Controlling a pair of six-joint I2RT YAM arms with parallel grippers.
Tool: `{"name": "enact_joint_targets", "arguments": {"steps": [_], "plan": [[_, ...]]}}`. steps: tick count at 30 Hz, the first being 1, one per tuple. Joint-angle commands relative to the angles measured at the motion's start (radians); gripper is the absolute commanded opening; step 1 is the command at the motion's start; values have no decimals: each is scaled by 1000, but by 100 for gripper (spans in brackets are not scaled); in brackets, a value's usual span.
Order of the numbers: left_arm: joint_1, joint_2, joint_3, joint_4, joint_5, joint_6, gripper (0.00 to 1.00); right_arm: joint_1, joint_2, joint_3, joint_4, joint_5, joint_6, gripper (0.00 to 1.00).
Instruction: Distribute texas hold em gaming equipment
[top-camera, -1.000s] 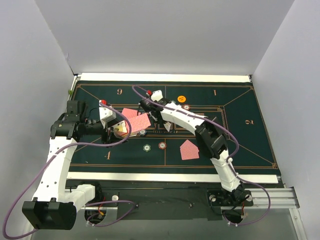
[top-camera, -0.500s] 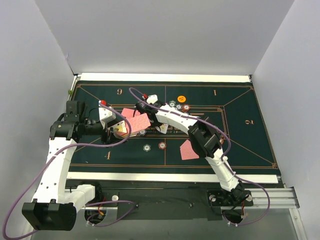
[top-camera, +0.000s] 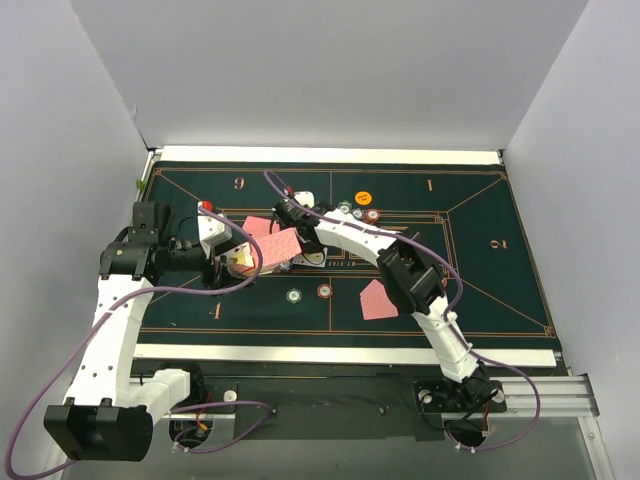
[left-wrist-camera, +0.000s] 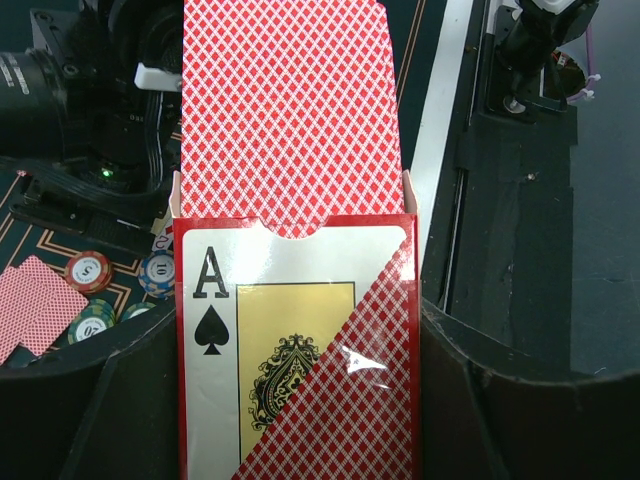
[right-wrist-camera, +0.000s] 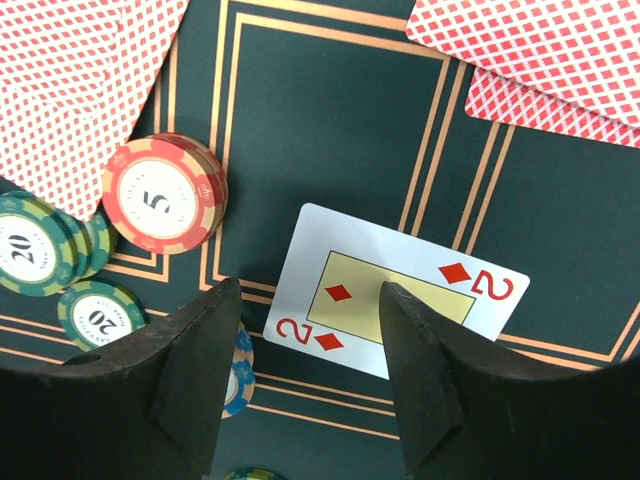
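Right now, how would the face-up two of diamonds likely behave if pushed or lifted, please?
The two of diamonds lies flat on the felt mat, so it probably slides rather than lifts. Thin, it likely flexes and weighs little.

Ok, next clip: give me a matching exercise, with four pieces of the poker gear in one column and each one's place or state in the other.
Things:
1. two of diamonds
2. card box
3. red-orange 5 chips
4. orange button disc

Places or states:
A. clamped in the left gripper
B. stacked beside the green 20 chips
C. face up between the fingers of the open right gripper
D. on the far half of the mat

Pairs: 1-C, 2-A, 3-B, 4-D
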Motion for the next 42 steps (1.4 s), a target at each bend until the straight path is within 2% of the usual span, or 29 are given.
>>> {"name": "enact_joint_targets", "arguments": {"steps": [1, 10, 15, 18, 23, 28, 33, 42], "plan": [[6, -15, 48, -6, 36, 20, 0, -28, -80, -48, 15, -40, 18, 54], [8, -12, 43, -3, 39, 23, 0, -60, -302, -128, 95, -125, 28, 57], [8, -9, 45, 0, 37, 21, 0, -91, -492, -161, 95, -171, 36, 65], [8, -12, 42, 2, 34, 21, 0, -125, -595, -258, 111, -217, 70, 70], [10, -15, 31, 6, 33, 23, 0, -165, -830, -468, 268, -359, 198, 79], [11, -14, 30, 6, 28, 26, 0, -163, -964, -634, 392, -491, 324, 91], [11, -6, 25, 8, 28, 27, 0, -134, -1030, -708, 489, -550, 389, 93], [11, -2, 23, 14, 30, 26, 0, -34, -1027, -685, 541, -548, 436, 95]]}}
